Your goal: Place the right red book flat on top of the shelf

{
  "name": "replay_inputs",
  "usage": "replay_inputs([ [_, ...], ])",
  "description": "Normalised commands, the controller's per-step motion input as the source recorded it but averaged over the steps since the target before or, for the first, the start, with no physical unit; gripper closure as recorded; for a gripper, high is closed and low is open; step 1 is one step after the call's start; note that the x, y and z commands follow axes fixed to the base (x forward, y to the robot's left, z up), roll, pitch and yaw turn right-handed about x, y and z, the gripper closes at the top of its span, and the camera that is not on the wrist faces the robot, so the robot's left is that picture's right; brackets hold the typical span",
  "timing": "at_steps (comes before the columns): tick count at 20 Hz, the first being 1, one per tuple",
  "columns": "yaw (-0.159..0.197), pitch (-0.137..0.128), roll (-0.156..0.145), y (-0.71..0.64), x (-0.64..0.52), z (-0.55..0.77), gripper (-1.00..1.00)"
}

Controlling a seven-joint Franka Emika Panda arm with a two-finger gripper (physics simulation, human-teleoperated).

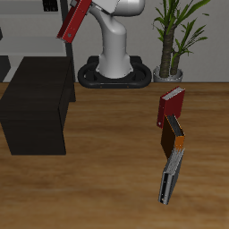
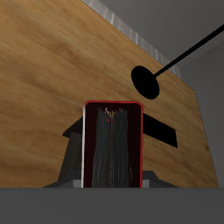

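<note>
The shelf (image 1: 36, 103), a low black box with a broad flat top, sits below the gripper (image 2: 109, 179) and a little toward the table's front edge. The table (image 1: 107, 179) spreads out beneath both, bare wood apart from the things named here and a grey book.

The right red book (image 1: 73, 21) is up in the air, clamped in the gripper and tilted, one end higher than the other. In the wrist view the book (image 2: 109, 144) fills the space straight ahead of the tool, dark page edges facing the camera, with the dark finger pads (image 2: 72, 166) pressed against its covers from either side. So the tool is closed on the book; the grip looks firm, though the exterior view cuts the gripper off at the frame's edge and I cannot see how deep the hold goes.

A second red book (image 1: 171, 107) stands well away from the tool with a brown book (image 1: 173, 136) just in front of it; neither matters now.

To do this step well, carry the book over the middle of the black top, turn the wrist so a cover faces down, and lower slowly until the cover lies along the surface. Release only then, since dropping it tilted could let it slide off an edge.
</note>
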Motion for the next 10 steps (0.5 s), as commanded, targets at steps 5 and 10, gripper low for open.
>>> replay_inputs([
  [5, -0.013, -0.031, -0.101, -0.13, -0.05, 0.09, 1.00],
  [10, -0.015, -0.025, -0.175, -0.27, 0.10, 0.04, 1.00],
])
